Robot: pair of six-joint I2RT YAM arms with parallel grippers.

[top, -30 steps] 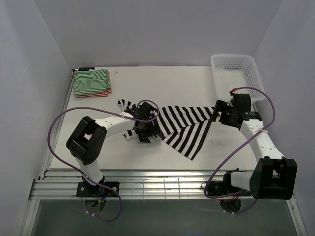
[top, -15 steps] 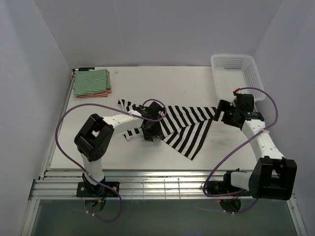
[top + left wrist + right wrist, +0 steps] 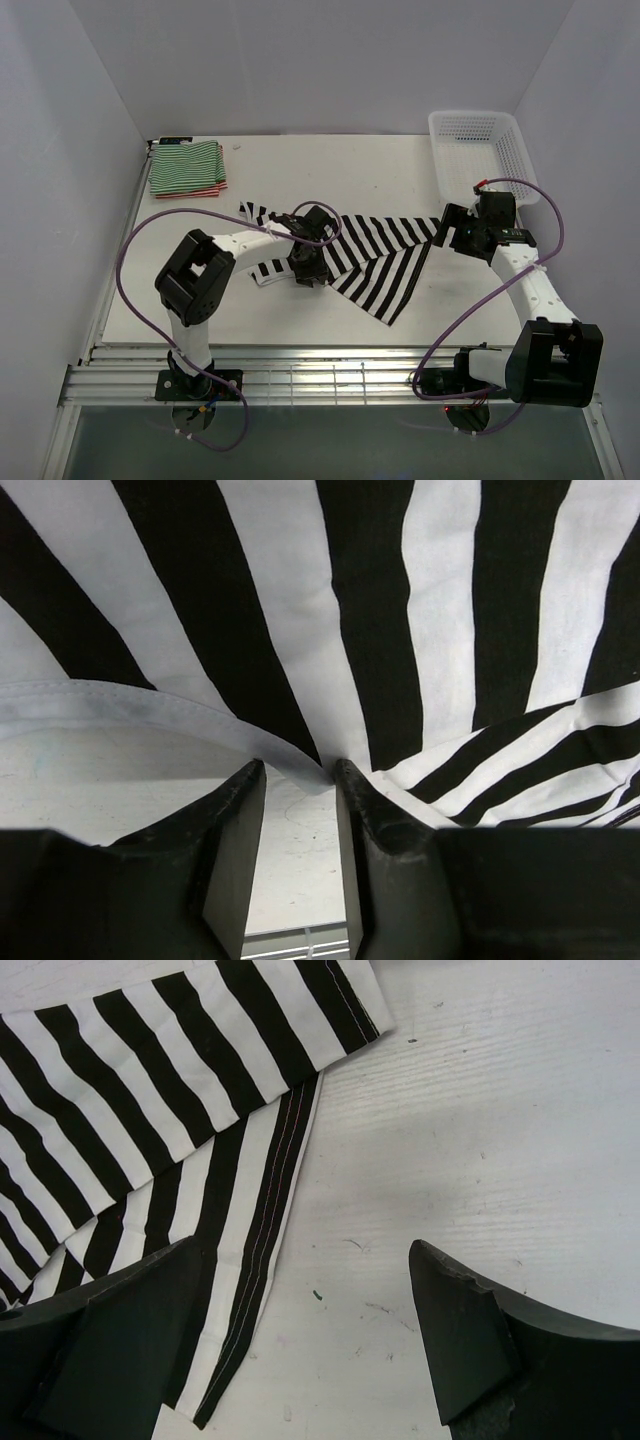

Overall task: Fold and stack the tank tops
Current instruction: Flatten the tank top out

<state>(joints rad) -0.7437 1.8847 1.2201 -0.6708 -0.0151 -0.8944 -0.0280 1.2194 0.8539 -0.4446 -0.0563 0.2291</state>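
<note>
Left gripper (image 3: 300, 770), jaws barely apart, meets the hem of the black-and-white tank top (image 3: 385, 262) mid-table; whether it pinches cannot be told. Right gripper (image 3: 305, 1250) gapes wide, holding nothing, near the white basket (image 3: 480, 122).

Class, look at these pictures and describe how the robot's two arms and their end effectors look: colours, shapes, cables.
The left arm and right arm have slim white links joined by boxy black joint housings. A thin purple cable loops loosely beside each. The left end effector and right end effector each have two matte black, wedge-shaped fingers.
</note>
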